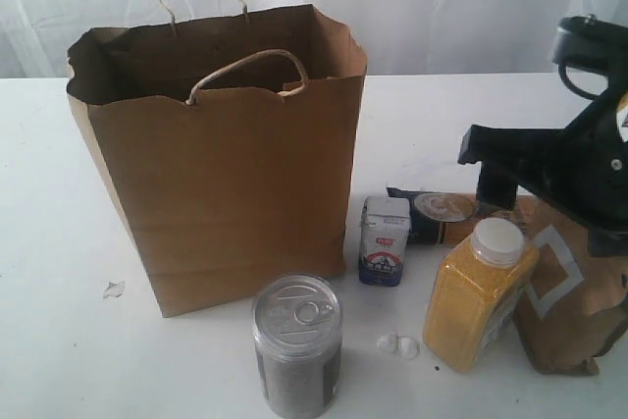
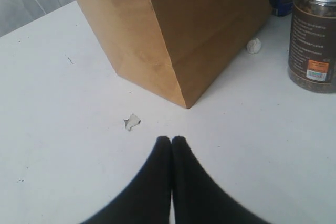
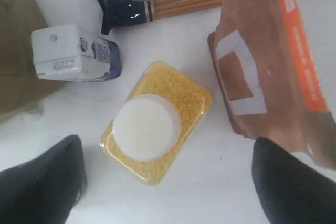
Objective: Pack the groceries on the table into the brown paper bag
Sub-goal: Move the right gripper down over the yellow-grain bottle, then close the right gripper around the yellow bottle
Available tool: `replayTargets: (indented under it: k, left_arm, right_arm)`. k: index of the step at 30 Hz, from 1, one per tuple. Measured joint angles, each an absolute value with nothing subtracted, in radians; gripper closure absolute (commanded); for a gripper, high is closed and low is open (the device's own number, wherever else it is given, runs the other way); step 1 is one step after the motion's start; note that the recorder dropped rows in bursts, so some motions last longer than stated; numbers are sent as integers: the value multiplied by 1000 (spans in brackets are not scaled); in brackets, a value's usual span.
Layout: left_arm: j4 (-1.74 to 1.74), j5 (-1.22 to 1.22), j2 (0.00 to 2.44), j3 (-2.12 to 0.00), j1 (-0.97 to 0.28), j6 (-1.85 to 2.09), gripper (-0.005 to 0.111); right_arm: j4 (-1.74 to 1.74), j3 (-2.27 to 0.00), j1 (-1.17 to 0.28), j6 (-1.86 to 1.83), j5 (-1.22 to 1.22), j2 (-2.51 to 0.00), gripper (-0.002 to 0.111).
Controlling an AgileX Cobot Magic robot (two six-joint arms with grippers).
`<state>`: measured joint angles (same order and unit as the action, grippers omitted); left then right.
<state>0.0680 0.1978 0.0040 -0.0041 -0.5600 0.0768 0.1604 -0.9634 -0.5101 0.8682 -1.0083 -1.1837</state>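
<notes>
Hovering above the yellow-grain bottle with white cap (image 3: 191, 98), your right end effector (image 3: 165, 142) is spread, a finger to each side. The bottle stands upright on the tabletop (image 1: 59, 340), right of the brown paper bag (image 1: 235, 193), just beside the brown pouch (image 1: 569, 311). Descend straight and centred, sparing the pouch. Your left end effector (image 2: 171, 142), pressed together, sits by the bag.
</notes>
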Motion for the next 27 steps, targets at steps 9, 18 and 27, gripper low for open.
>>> replayTargets:
  k: [9,18,27]
  left_arm:
    - [68,198,4,-4,-560,77,106]
    - [68,198,4,-4,-560,77,106]
    - [68,198,4,-4,-560,77,106]
  right_arm:
    - [162,-956,-611,1056,-926,-1279,28]
    - [228,-956,-620,1171,-932,-1336,28]
    - [270,-956,-620,1227,-955,-1407,28]
